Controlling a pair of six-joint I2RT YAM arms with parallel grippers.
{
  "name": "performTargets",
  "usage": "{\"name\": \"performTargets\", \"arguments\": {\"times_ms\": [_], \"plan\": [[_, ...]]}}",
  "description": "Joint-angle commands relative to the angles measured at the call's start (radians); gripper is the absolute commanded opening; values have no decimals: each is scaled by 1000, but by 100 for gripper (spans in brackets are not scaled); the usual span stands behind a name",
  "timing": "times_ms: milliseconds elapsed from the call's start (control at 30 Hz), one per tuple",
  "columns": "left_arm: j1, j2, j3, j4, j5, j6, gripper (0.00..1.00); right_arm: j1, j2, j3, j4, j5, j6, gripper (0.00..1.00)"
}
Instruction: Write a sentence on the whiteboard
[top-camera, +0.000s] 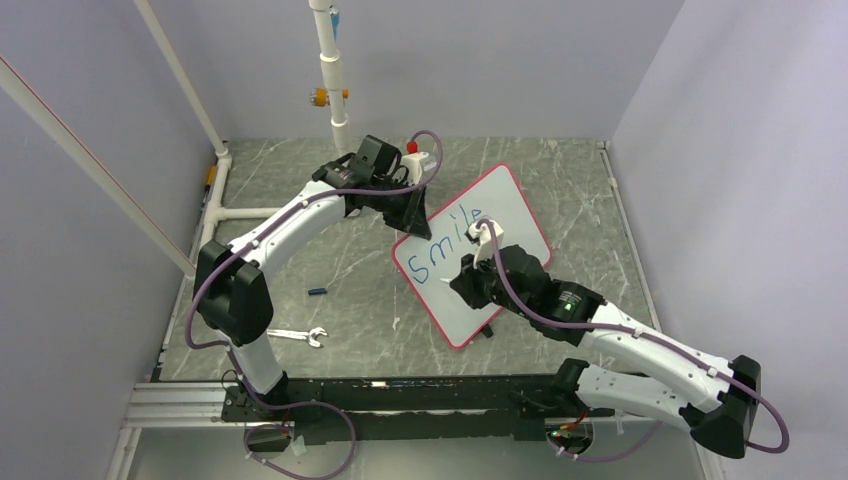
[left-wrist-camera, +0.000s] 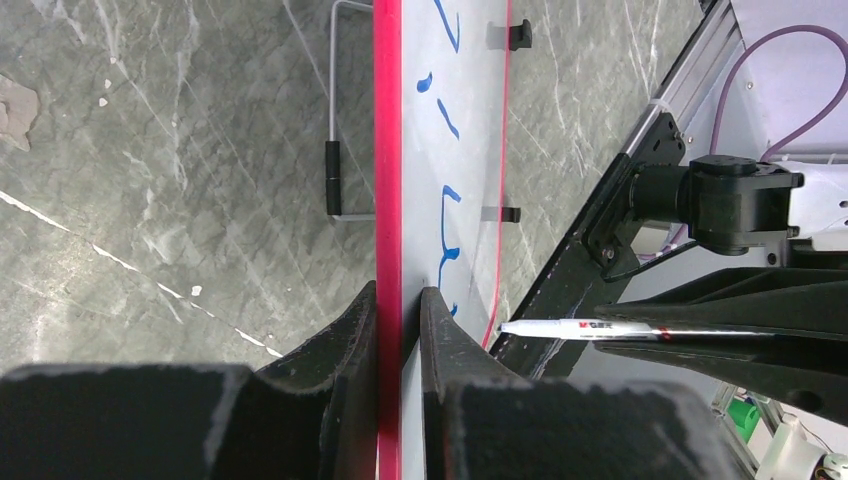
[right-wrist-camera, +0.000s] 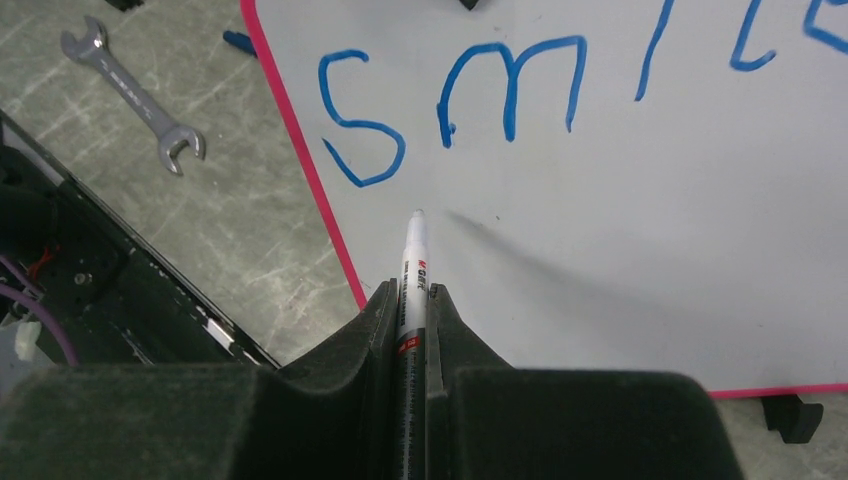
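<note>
The whiteboard (top-camera: 515, 205), white with a red rim, is held tilted above the table. Blue handwriting on it reads "Smile" (top-camera: 450, 243) in one line; it also shows in the right wrist view (right-wrist-camera: 510, 90). My left gripper (top-camera: 408, 222) is shut on the board's red upper-left rim (left-wrist-camera: 387, 180), one finger on each face (left-wrist-camera: 398, 300). My right gripper (top-camera: 462, 283) is shut on a white marker (right-wrist-camera: 414, 265). The marker's tip sits just off the board, below the "S" and "m". The marker also shows in the left wrist view (left-wrist-camera: 600, 328).
A silver wrench (top-camera: 298, 335) lies on the table at the left front, also in the right wrist view (right-wrist-camera: 135, 95). A small blue cap (top-camera: 317, 292) lies near it. White pipe frame (top-camera: 330, 70) stands at the back. A black rail (top-camera: 400, 395) runs along the near edge.
</note>
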Motion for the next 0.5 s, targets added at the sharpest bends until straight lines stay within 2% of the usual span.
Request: {"name": "performTargets", "arguments": {"times_ms": [0, 467], "plan": [[12, -57, -4, 72, -66, 32, 0, 22, 12, -13, 54, 58, 13, 0], [11, -55, -5, 78, -56, 30, 0, 32, 55, -40, 72, 107, -1, 0]]}}
